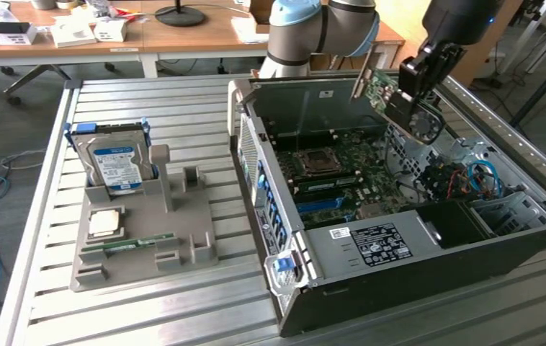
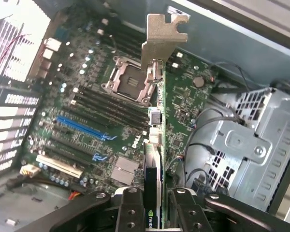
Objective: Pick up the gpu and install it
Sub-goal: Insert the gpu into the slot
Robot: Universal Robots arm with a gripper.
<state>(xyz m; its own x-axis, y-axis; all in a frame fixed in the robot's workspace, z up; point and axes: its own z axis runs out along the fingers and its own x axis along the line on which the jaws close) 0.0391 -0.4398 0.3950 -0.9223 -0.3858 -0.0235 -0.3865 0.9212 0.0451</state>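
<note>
The pincer (image 2: 154,208) squeezes one end of the gpu (image 2: 156,145), which hangs in the air over the open computer case (image 1: 253,166), its long side reaching out from the pincer above the green board (image 2: 183,96) with the slots

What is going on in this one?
The robot arm's gripper is closed on the gpu, holding it in the air over the open computer case, above the motherboard. The card is not seated in a slot yet. On the exterior view's left, a hard drive stands in a grey holder.
</note>
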